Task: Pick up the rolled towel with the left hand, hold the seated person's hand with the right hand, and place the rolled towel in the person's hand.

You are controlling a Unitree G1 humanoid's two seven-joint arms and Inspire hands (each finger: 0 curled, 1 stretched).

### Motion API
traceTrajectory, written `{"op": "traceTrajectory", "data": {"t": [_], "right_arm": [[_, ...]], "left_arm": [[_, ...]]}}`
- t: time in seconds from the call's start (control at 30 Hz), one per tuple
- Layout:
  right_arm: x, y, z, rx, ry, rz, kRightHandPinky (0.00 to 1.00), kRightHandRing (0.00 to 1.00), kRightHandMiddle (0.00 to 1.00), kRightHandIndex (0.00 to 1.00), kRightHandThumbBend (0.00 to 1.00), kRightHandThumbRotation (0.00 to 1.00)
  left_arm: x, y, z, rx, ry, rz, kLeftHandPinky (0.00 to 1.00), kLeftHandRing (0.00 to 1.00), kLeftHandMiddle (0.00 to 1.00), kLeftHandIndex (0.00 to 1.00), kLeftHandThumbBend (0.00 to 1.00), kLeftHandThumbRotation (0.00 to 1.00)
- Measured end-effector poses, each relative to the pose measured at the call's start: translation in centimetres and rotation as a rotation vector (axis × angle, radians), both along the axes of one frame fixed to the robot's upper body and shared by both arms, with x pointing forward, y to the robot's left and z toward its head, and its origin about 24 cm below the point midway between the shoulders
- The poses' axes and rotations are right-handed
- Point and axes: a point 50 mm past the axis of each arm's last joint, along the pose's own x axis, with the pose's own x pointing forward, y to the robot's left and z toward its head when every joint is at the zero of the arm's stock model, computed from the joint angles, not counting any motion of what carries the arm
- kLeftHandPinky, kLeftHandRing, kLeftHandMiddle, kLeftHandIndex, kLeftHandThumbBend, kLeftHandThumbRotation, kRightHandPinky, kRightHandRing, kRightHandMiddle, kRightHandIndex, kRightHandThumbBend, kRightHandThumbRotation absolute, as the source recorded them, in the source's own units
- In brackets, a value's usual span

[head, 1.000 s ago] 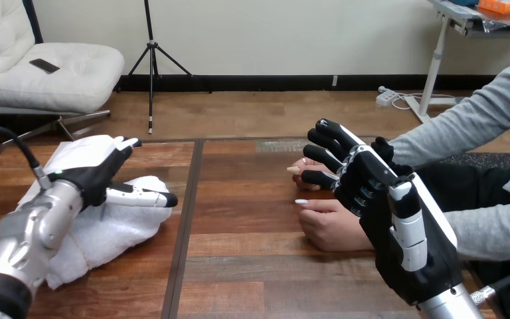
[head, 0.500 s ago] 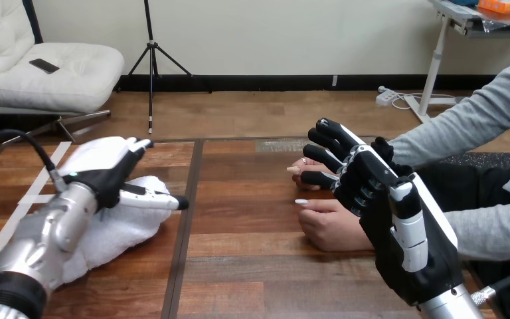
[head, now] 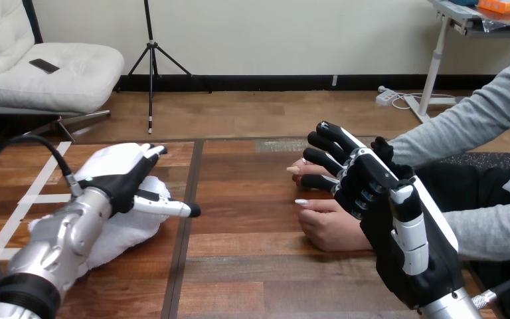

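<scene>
So the rolled towel (head: 123,229) is lying on the wooden table (head: 239,266) over on the left, white and honestly looking more loosely bunched than tightly rolled. The left hand (head: 116,174) is right on top of its far end, fingers (head: 151,151) stretched out forward and relaxed, thumb (head: 169,209) sticking straight out to the right past the towel's edge, so nothing is gripped. I can't tell if the palm is actually touching the cloth. Some white tape strips (head: 20,199) run across the table just left of the towel. Well apart on the right, the right hand (head: 378,193) is raised, fingers spread and loosely bent, closed round nothing. It's just beside the person's nearer hand (head: 329,229), which rests on the table, with the person's other hand (head: 302,167) behind its fingertips.
</scene>
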Motion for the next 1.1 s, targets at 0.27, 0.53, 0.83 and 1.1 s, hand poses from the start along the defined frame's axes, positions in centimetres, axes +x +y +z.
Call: {"op": "traceTrajectory", "data": {"t": [0.27,0.53,0.83,1.1], "right_arm": [[-0.02,0.0,0.2,0.009,-0.005,0.001,0.82,0.91,0.93,0.92,0.83,1.0],[-0.04,0.05,0.45,0.009,-0.016,0.004,0.82,0.91,0.93,0.92,0.83,1.0],[-0.04,0.06,0.53,0.01,-0.017,0.005,0.82,0.91,0.93,0.92,0.83,1.0],[-0.03,0.05,0.5,0.011,-0.014,0.005,0.82,0.91,0.93,0.92,0.83,1.0]], "left_arm": [[0.07,-0.26,-0.18,0.01,0.011,-0.002,0.93,0.99,1.0,0.96,1.0,0.68],[0.19,-0.27,-0.2,0.024,0.019,0.003,0.94,1.0,1.0,0.97,1.0,0.67],[0.2,-0.18,-0.26,0.028,0.024,0.009,0.94,1.0,1.0,0.97,1.0,0.67],[0.13,-0.09,-0.45,0.032,0.033,0.012,0.94,1.0,1.0,0.98,1.0,0.67]]}}
